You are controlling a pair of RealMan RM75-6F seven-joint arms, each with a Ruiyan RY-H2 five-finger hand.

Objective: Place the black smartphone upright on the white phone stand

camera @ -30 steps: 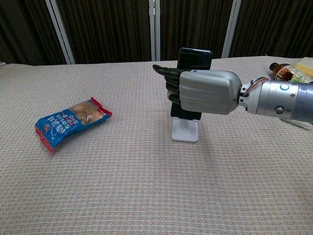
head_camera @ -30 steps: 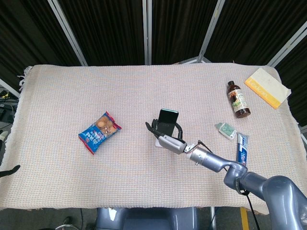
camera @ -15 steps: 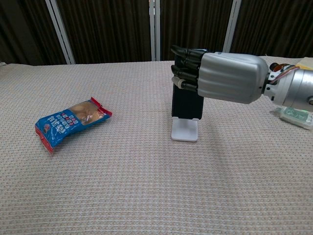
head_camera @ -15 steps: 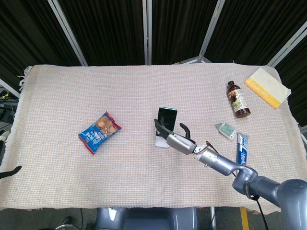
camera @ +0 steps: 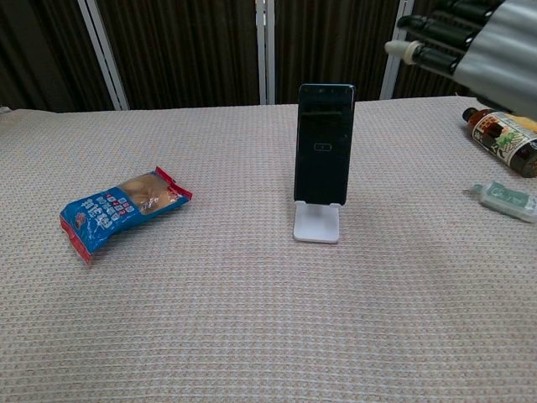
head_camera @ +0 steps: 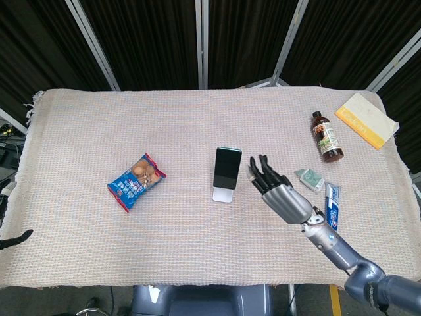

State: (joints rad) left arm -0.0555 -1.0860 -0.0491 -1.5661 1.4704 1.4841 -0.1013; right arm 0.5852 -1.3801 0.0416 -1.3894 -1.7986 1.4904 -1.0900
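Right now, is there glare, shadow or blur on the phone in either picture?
Chest view: the phone is sharp, its dark screen only faintly reflective; the stand casts a soft shadow; the right hand is cropped at the top corner. Head view: even light, no glare, everything in focus.

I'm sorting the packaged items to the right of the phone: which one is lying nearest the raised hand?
The small green packet, just right of the right hand. The toothpaste tube lies slightly farther out; the brown bottle and yellow box sit farther back.
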